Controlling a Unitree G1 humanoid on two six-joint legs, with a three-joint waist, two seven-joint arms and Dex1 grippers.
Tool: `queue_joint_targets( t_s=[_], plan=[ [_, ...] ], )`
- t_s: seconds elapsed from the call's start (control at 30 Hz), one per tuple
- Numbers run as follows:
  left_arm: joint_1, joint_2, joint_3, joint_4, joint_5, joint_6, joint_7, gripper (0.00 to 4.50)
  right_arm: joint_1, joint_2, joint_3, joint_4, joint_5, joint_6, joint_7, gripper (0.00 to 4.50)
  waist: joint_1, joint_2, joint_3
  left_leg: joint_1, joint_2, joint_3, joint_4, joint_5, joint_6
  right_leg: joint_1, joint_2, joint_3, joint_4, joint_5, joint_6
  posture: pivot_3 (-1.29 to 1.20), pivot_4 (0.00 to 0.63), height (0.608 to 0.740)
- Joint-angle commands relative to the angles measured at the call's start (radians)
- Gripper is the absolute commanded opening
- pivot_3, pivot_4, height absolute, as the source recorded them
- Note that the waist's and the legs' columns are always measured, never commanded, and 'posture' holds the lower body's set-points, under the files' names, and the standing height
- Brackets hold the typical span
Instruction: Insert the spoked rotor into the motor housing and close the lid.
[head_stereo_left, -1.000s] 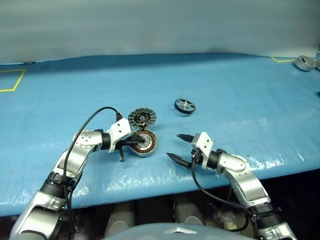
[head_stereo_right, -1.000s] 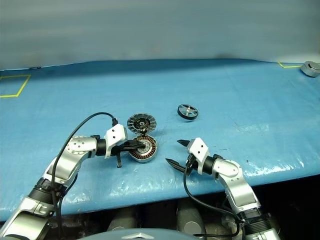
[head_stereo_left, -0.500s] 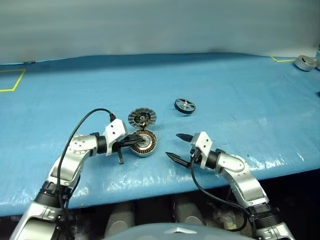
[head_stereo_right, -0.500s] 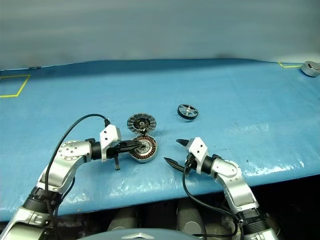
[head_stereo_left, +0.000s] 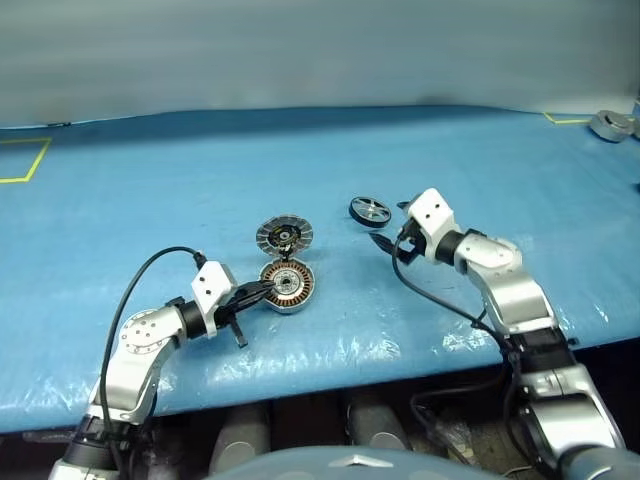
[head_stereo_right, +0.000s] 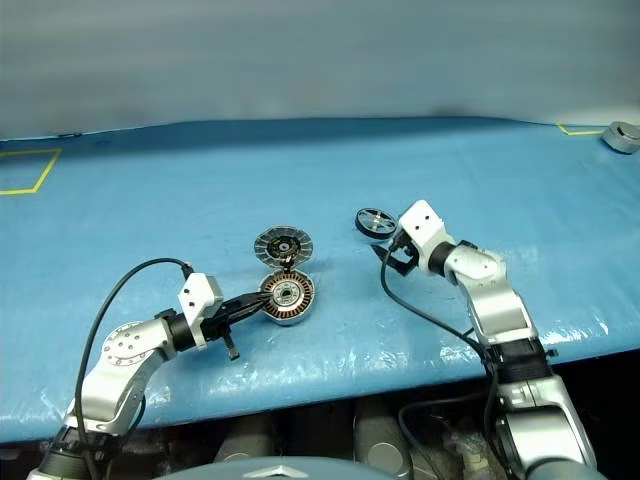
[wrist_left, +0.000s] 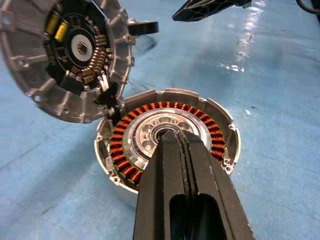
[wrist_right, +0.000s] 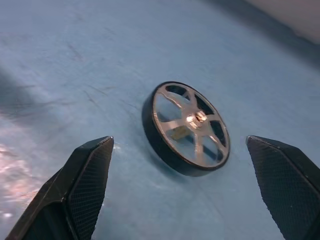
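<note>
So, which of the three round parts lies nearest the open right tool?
The spoked rotor: black rim, silver spokes, apart from the motor housing and the lid.

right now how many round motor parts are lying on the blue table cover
4: the black-rimmed spoked rotor by the right gripper, the grey ribbed lid, the copper-wound motor housing just nearer, and a grey round piece at the far right edge.

Left end effector (wrist_left: 185, 150) fingers cover the near rim and part of the windings of the motor housing (wrist_left: 220, 135); the lid (wrist_left: 65, 60) is cut off by the picture edge in the left wrist view; a grey object (head_stereo_left: 610, 125) at the far bench corner is too small to identify.
</note>
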Motion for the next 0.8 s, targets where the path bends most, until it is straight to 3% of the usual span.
queue_joint_targets(
  t_s=[0.03, 0.17, 0.37, 0.8],
  plan=[
    [0.014, -0.017, 0.015, -0.045, -0.009, -0.033, 0.029, 0.02, -0.158, -0.008, 0.002, 0.168, -0.035, -0.005, 0.009, 4.50, -0.001, -0.001, 0.001, 0.000, 0.000, 0.000, 0.000, 0.000, 0.000, 0.000, 0.000, 0.000, 0.000, 0.000, 0.000, 0.00, 0.150, 0.740],
    [0.034, -0.027, 0.019, -0.055, -0.009, -0.049, 0.048, 0.02, -0.327, 0.000, 0.050, 0.397, -0.091, -0.062, 0.041, 4.50, -0.003, 0.000, 0.001, 0.000, 0.000, 0.000, -0.001, 0.000, 0.000, 0.000, 0.000, 0.001, 0.000, 0.000, 0.000, 0.00, 0.150, 0.740],
    [0.055, -0.029, 0.016, -0.046, 0.001, -0.068, 0.063, 0.02, -0.457, 0.054, 0.046, 0.613, -0.070, -0.075, 0.163, 4.50, -0.004, 0.000, 0.001, 0.000, 0.000, 0.000, -0.004, -0.001, 0.002, -0.001, 0.000, 0.001, -0.001, 0.004, 0.000, 0.00, 0.150, 0.740],
    [0.060, -0.046, -0.001, -0.020, 0.020, -0.084, 0.094, 0.02, -0.450, 0.106, 0.075, 0.698, -0.114, -0.098, 0.247, 4.50, -0.006, 0.001, 0.002, -0.001, -0.001, 0.000, -0.004, -0.001, 0.002, -0.001, 0.000, 0.000, 0.000, 0.004, 0.000, 0.00, 0.150, 0.740]
  ],
)
